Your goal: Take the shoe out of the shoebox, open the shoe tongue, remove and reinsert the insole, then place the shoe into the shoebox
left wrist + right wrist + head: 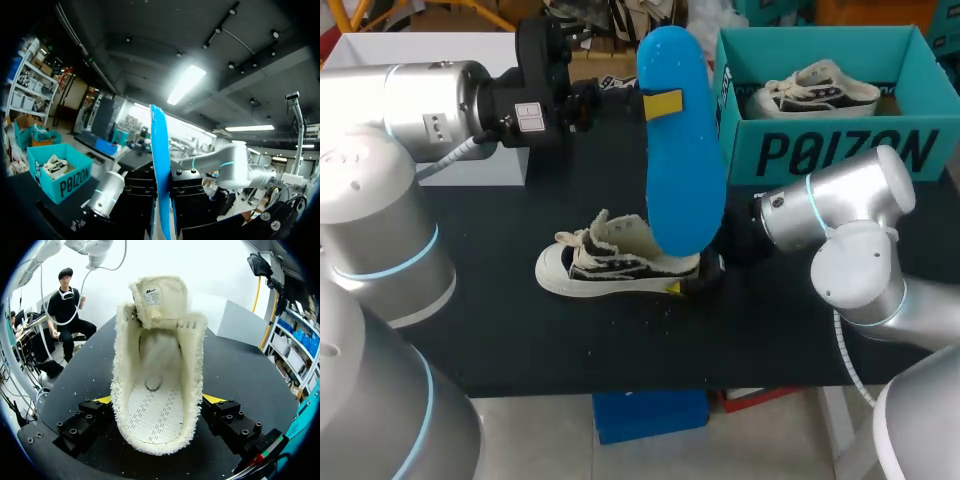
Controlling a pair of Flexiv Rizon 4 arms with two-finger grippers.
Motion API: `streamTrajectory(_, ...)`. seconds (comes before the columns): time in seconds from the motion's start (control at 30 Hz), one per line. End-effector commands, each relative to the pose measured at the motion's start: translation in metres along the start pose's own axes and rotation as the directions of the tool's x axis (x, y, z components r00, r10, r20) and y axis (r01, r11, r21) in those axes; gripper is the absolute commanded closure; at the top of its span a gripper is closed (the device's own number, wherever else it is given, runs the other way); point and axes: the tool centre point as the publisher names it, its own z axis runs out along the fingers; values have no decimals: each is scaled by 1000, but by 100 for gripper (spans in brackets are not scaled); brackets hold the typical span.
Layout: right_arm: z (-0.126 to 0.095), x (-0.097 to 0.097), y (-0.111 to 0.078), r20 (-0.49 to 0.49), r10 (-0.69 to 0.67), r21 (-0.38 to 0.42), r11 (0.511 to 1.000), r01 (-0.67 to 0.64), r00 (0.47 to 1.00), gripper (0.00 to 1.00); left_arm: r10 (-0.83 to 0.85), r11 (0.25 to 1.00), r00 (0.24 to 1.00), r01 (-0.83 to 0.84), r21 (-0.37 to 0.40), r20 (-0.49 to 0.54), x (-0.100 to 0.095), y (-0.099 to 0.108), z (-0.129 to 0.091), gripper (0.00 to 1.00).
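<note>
Clamping the blue insole (682, 150) from both sides, the left jaws hold it upright over the worktop (500, 330), its lower end well higher than the heel of the shoe (610, 262). The right jaws grip that heel from two sides. The shoe stands on its sole, tongue (159, 300) folded open. The teal shoebox (840, 150) sits at the far right, a second shoe (815, 90) inside.

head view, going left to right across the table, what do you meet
left arm → shoe on the table, toe end first → blue insole held upright over its heel → shoebox with a second shoe inside
</note>
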Motion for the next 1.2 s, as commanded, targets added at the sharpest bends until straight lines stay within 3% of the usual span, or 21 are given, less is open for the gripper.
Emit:
streamTrajectory(0.03,4,-2,-5,-7,5,-39,999,-5,1000,0,-1,1000,1000,1,-1,3,0,1,0,100)
streamTrajectory(0.4,2,1,-8,-26,22,-24,999,-22,999,0,-1,1000,1000,1,-1,3,0,1,0,100)
streamTrajectory(0.57,-16,-1,0,-80,21,158,987,-8,997,0,-1,1000,1000,1,-1,3,0,1,0,100)
streamTrajectory(0.67,-30,-6,6,-133,18,328,944,27,991,0,-1,1000,1000,1,-1,3,0,1,0,100)
streamTrajectory(0.77,-43,-13,14,-144,28,416,909,35,989,0,-1,1000,1000,1,-1,3,0,1,0,100)
streamTrajectory(0.9,-57,-24,25,-174,19,560,824,83,985,0,-1,1000,1000,1,-1,3,0,1,0,100)
streamTrajectory(1.2,-53,-42,43,-184,-17,767,622,155,983,0,-1,1000,1000,1,-1,3,0,1,0,100)
